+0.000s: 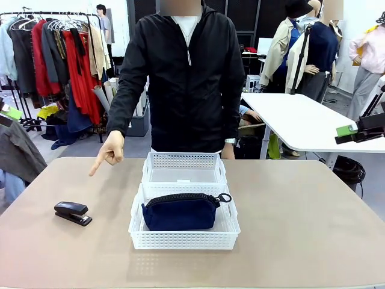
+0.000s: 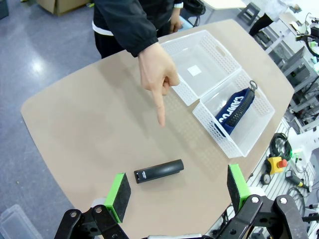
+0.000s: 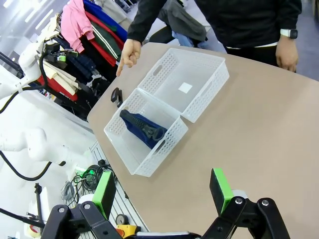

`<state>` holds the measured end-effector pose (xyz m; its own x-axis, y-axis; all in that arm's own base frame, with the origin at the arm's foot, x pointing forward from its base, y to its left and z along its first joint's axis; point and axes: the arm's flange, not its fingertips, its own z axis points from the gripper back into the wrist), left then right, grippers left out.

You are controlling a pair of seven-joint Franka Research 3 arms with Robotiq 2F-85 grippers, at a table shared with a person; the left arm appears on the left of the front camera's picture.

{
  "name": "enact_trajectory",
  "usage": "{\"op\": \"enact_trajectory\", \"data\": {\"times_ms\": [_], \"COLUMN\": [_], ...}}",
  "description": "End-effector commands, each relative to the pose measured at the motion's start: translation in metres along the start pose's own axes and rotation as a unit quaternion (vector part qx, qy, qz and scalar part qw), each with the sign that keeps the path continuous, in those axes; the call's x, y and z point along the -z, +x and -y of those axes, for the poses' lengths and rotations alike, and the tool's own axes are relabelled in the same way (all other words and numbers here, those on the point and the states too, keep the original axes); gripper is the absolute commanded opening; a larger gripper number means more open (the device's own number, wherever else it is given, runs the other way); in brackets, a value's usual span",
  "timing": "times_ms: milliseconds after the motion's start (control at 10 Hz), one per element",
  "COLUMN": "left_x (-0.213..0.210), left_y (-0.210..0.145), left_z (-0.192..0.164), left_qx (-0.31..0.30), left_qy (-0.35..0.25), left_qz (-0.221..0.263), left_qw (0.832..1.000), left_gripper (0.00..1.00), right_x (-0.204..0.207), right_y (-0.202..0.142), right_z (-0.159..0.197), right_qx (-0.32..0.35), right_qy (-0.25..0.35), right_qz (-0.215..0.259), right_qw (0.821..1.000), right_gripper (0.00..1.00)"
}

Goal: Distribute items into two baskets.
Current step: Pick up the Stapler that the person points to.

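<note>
Left claw [image 2: 178, 188] and right claw [image 3: 162, 190] hover with jaws wide.

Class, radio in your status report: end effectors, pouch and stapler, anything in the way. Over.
Left end effector and right end effector open, empty. Pouch in near basket; stapler on table; far basket empty. Person's hand points down near stapler.

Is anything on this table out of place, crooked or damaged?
Only the stapler: it lies on the table left of the near basket, and the person's hand points toward it. The pouch sits in that basket; the far basket has no item. Nothing looks spilled or damaged.
</note>
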<state>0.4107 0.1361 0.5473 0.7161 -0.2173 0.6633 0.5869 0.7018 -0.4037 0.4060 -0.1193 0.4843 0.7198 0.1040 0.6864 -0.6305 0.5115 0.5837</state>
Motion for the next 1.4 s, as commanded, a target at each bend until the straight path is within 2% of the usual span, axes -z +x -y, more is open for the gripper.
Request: {"op": "enact_trajectory", "data": {"times_ms": [0,800,1300], "left_x": [0.001,0.0,0.024], "left_y": [0.0,0.0,0.016], "left_z": [0.002,0.0,-0.013], "left_qx": [0.001,0.0,0.017], "left_qy": [0.0,0.0,-0.011], "left_qz": [0.004,0.0,-0.062], "left_qw": [1.0,1.0,0.998], "left_gripper": [1.0,1.0,1.0], "right_x": [0.0,0.0,0.0], "right_y": [-0.001,-0.001,-0.001], "right_z": [-0.001,-0.001,-0.001], "right_qx": [0.0,0.0,0.0], "right_qy": [0.001,0.001,0.001], "right_qz": [0.001,0.001,0.001], "right_qw": [1.0,1.0,1.0], "right_gripper": [1.0,1.0,1.0]}}
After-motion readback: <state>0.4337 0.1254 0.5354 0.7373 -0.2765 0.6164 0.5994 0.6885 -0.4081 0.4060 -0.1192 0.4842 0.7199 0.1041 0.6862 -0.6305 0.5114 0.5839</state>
